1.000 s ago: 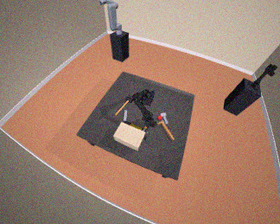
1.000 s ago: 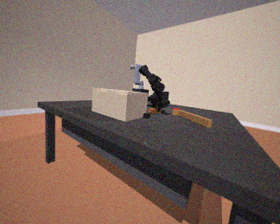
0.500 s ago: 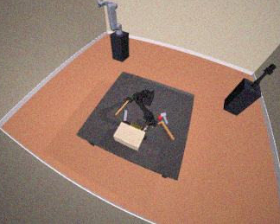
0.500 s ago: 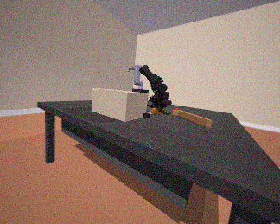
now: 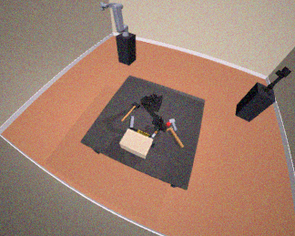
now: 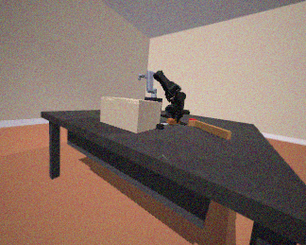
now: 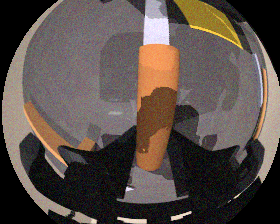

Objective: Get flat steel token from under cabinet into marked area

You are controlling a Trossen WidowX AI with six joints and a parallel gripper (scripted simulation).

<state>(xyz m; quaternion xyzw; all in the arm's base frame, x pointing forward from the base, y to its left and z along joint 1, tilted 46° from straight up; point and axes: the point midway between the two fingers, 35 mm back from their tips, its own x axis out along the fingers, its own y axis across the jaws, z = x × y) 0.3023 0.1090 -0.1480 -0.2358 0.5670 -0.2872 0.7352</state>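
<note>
Holding: one orange-handled tool (image 7: 156,106), my fingers clamped on its handle, its grey head (image 7: 156,25) pointing ahead. My gripper (image 5: 157,122) hangs low beside the cabinet (image 5: 137,142). Marked area (image 7: 203,12): yellow patch, ahead and to the right in the wrist view. Token: not visible in any view; presumably under the cabinet. Spare tools: one at the right (image 5: 176,134), one at the left (image 5: 127,112). Advice to self: keep the head flat to the table (image 5: 190,165), enter low, sweep slowly toward the yellow.
</note>
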